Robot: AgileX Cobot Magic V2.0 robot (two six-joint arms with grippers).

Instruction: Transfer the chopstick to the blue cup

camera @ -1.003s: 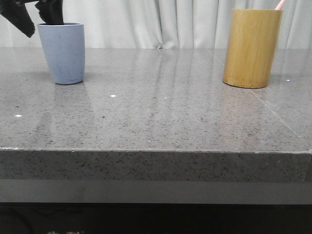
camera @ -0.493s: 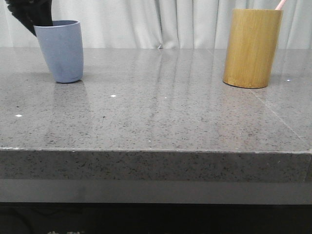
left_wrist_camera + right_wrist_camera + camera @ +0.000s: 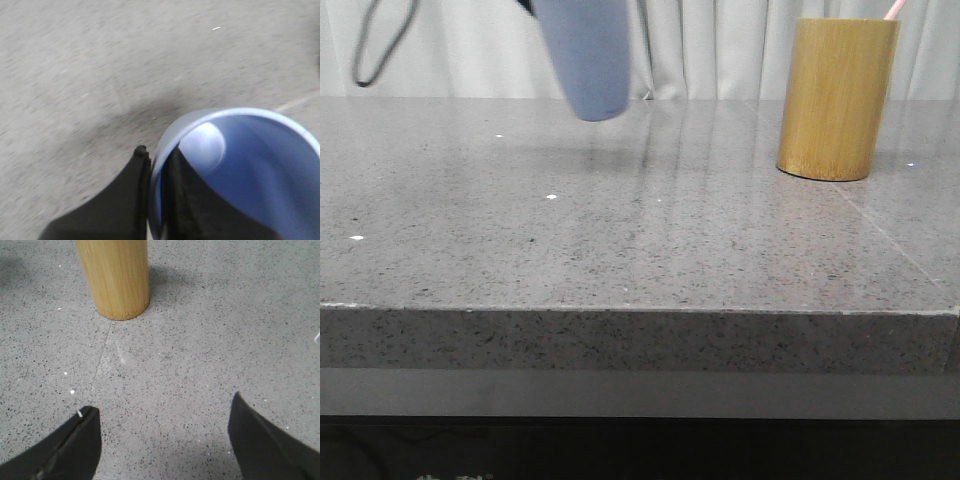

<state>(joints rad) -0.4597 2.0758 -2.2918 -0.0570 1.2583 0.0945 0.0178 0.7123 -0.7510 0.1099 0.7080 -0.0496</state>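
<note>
Left gripper [image 3: 156,165] clamped on blue cup [image 3: 585,55] rim, airborne mid-table; right gripper [image 3: 165,427] apart, empty; chopstick [image 3: 894,9] tip pokes from bamboo holder [image 3: 837,98]; we'd carry the cup level and set it down near that holder.

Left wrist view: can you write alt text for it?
The left gripper pinches the rim of the blue cup, one finger inside and one outside. The cup's inside looks empty, and the grey speckled table lies blurred beneath.
</note>
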